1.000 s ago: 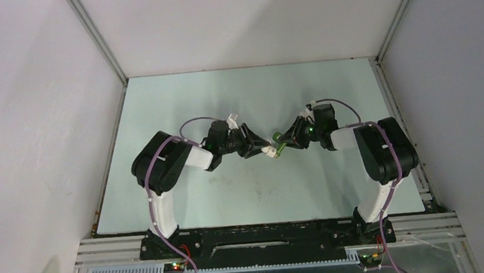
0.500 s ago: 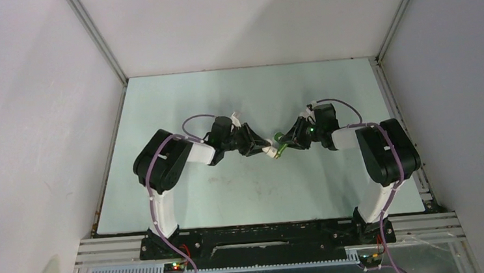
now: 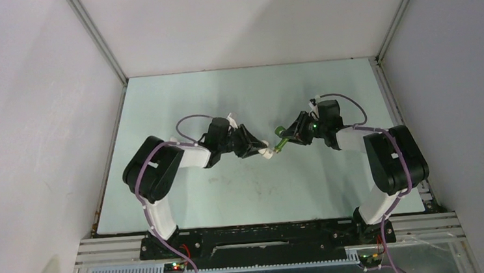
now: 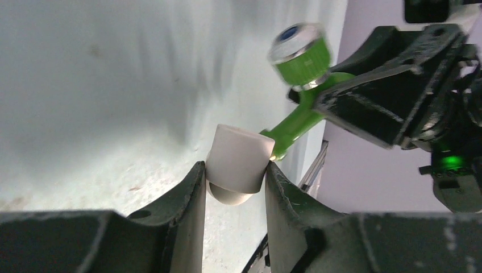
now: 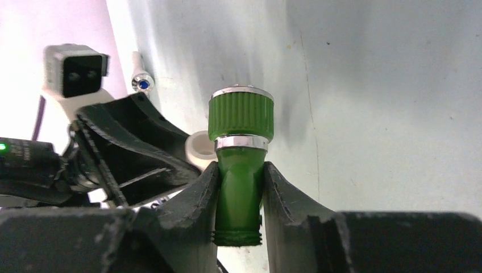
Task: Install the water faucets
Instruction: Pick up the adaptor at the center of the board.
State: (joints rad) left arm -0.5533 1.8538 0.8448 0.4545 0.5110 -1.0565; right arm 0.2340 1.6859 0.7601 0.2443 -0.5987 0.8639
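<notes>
Gripping, in the left pincer (image 4: 234, 168), a short white pipe fitting (image 4: 239, 153), both fingers pressing against its sides and its blunt end sticking out past the fingertips. Clamping, in the right pincer (image 5: 240, 168), the green faucet (image 5: 240, 190) by its body, the ribbed knob (image 5: 241, 116) with its silver ring standing clear beyond the fingertips. Holding both parts in the air over the middle of the pale tabletop (image 3: 223, 92), about midway between its left and right edges. Pointing the faucet's angled spout (image 4: 293, 125) at the fitting's rim, as seen from the left wrist; touching or just beside, impossible to tell which. Facing the two pincers toward each other, tip to tip.
</notes>
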